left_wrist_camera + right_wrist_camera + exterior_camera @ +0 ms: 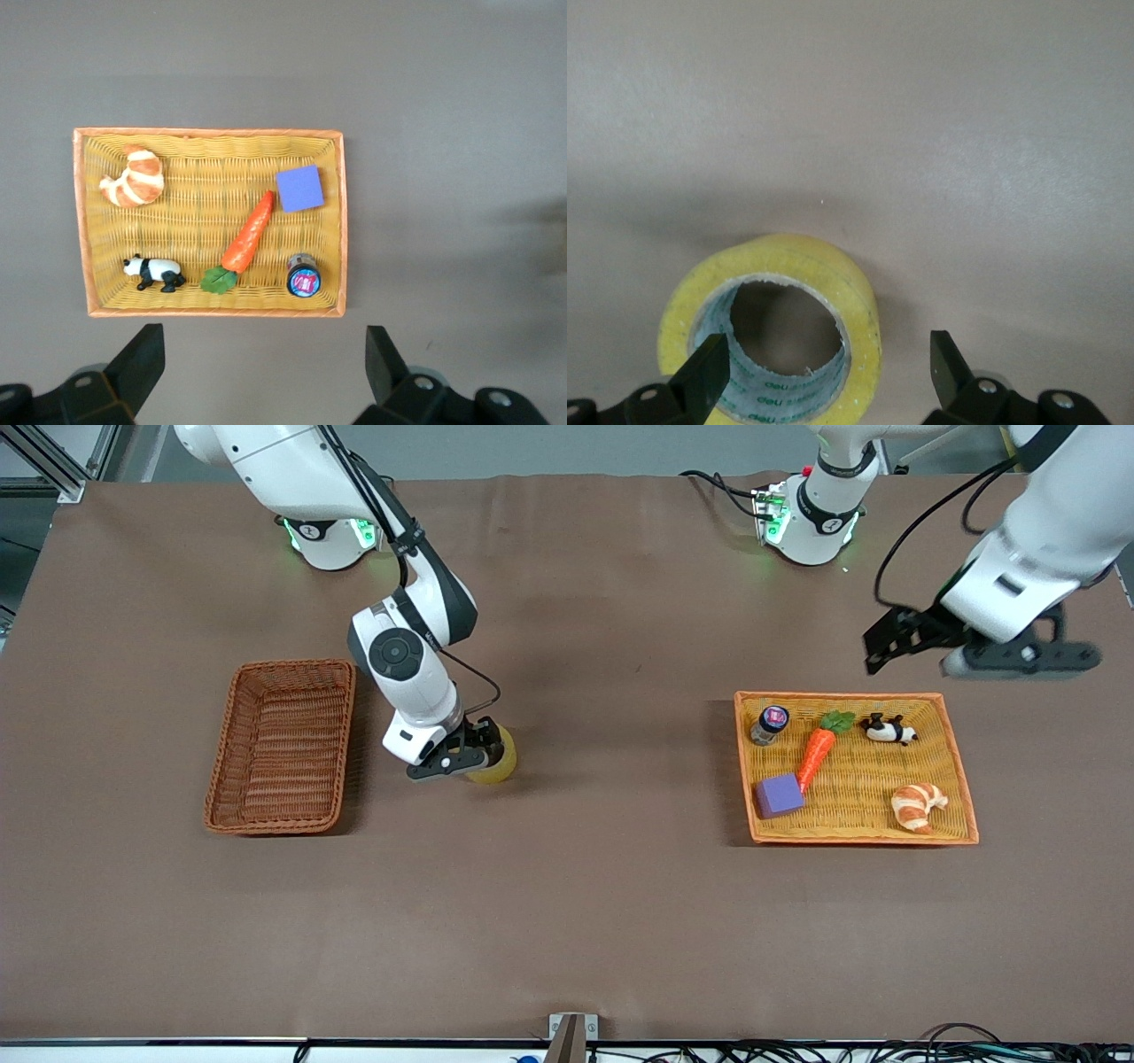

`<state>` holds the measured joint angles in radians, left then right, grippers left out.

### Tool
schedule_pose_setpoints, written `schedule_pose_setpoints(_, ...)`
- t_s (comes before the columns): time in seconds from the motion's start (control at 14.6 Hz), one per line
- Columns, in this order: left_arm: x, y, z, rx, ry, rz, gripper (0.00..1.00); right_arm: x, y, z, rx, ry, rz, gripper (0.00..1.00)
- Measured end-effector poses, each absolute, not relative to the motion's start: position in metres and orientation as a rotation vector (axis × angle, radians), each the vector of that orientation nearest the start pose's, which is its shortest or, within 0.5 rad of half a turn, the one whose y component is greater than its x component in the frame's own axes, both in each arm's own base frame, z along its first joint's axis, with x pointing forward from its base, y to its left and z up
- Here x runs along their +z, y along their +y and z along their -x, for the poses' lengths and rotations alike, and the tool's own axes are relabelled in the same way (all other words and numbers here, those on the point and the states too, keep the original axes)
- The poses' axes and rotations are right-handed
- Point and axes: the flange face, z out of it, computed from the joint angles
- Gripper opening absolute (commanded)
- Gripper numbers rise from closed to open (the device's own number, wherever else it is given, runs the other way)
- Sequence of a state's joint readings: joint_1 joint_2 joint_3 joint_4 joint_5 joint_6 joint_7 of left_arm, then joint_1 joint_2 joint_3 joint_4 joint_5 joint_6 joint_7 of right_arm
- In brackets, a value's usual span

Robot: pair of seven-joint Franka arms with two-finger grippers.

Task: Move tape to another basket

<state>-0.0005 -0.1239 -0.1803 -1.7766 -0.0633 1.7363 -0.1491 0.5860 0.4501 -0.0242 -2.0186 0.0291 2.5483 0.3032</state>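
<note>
The tape, a yellowish roll with a grey core, rests on the brown table beside the reddish-brown wicker basket, toward the left arm's end from it. My right gripper is low at the tape and open. In the right wrist view the tape lies between the jaws: one finger is over the core's opening, the other is outside the roll, and neither presses it. The basket is empty. My left gripper is open and empty, up in the air by the orange tray's edge nearest the robots.
The orange-yellow flat tray toward the left arm's end holds a small jar, a toy carrot, a panda figure, a purple block and a croissant. It also shows in the left wrist view.
</note>
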Motion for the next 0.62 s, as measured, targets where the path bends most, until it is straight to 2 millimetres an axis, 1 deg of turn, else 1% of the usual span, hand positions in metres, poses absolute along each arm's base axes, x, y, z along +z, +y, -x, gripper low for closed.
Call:
schedule_pose_setpoints(0.14,0.620,-0.088,-0.507,-0.144,0.034,3.202,1.00,0.230,0.326,-0.515,-0.105,-0.394,3.087,1.00)
schedule_pose_setpoints(0.27,0.628,-0.080,-0.507,-0.167,0.040,3.208,1.00,0.226,0.331,-0.507,-0.089,-0.419,3.090,1.00)
schedule_pose_setpoints(0.41,0.625,-0.080,-0.514,-0.161,0.046,3.209,1.00,0.221,0.336,-0.499,-0.083,-0.463,3.097,1.00)
schedule_pose_setpoints(0.62,0.609,-0.082,-0.530,-0.116,0.048,3.211,1.00,0.209,0.336,-0.494,-0.085,-0.497,3.104,1.00)
